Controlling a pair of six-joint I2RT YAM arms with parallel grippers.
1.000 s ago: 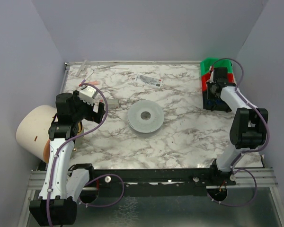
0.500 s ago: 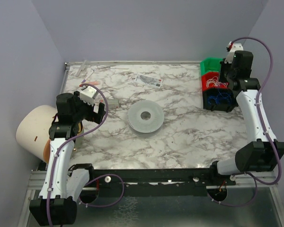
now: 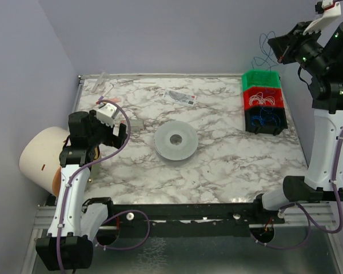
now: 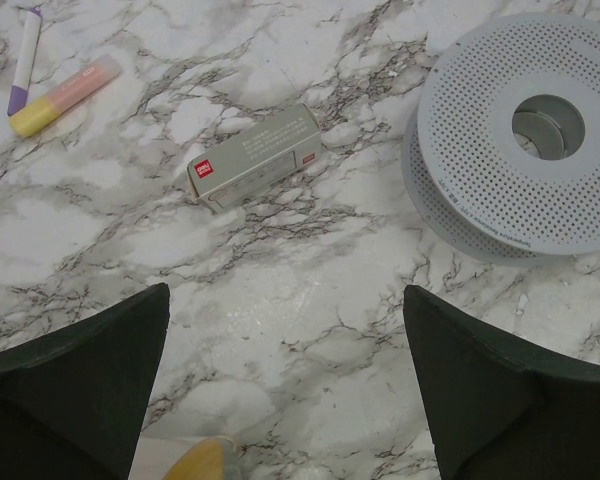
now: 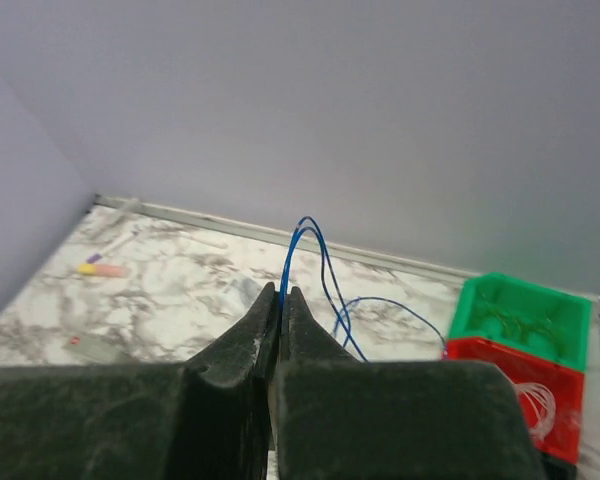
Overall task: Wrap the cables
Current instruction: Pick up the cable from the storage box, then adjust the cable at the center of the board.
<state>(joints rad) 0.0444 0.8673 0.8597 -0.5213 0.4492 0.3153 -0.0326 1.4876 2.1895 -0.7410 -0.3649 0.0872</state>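
Compared with a second ago, the right fingers [image 5: 280, 305] are raised from the stacked bins [image 3: 262, 79] to a place high above them, and a cable [image 5: 302, 245] is drawn up with them. These fingers are pressed shut on the cable. A thin blue wire is seen rising from between the tips in a narrow loop, then falling in loose curves toward the bins at the far right corner of the bench [image 3: 217, 165]. How much of it lies in a bin cannot be told. The left fingers [image 4: 145, 325] are held wide open with nothing between them, above the left part of the bench, near a small grey box [image 4: 258, 160] and well apart from the cable. A perforated spool [image 3: 175, 140] is placed in the middle of the bench.

The step in hand is judged to be the pulling out of one cable. It is done well if the grip is kept firm, because such a thin wire is easily lost. The lift is best made slowly, so that kinks are not tightened and neighbouring wires are not dragged out. The free end is best brought toward the spool, where it can be received by the left fingers.
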